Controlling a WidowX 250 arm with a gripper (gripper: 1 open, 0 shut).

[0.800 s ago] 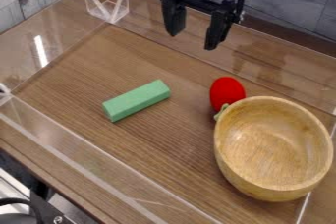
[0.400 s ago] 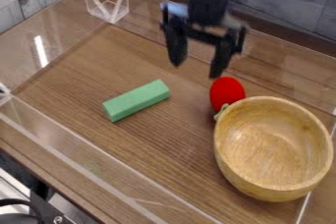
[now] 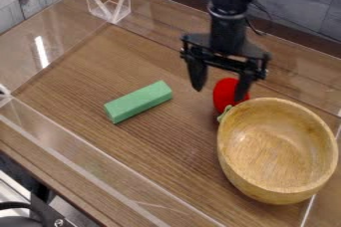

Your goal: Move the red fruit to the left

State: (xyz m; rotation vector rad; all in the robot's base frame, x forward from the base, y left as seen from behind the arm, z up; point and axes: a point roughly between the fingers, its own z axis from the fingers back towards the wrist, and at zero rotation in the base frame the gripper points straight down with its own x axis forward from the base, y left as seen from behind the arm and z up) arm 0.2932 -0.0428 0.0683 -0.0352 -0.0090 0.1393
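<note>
The red fruit [image 3: 228, 95] is a small matte red piece lying on the wooden table right beside the rim of the wooden bowl [image 3: 277, 147]. My gripper [image 3: 221, 80] hangs pointing down directly over it, open, with one dark finger [image 3: 198, 72] on its left and the other on its right. The fingertips reach down to about the fruit's upper half, and part of the fruit is hidden behind them. Nothing is held.
A flat green rectangular block [image 3: 140, 102] lies left of the fruit on the table. Clear acrylic walls [image 3: 104, 5] border the table at the back left and along the front.
The gripper has come down and to the right from the back of the table, ending over the red fruit. It stayed open. The fruit, block and bowl have not moved.
</note>
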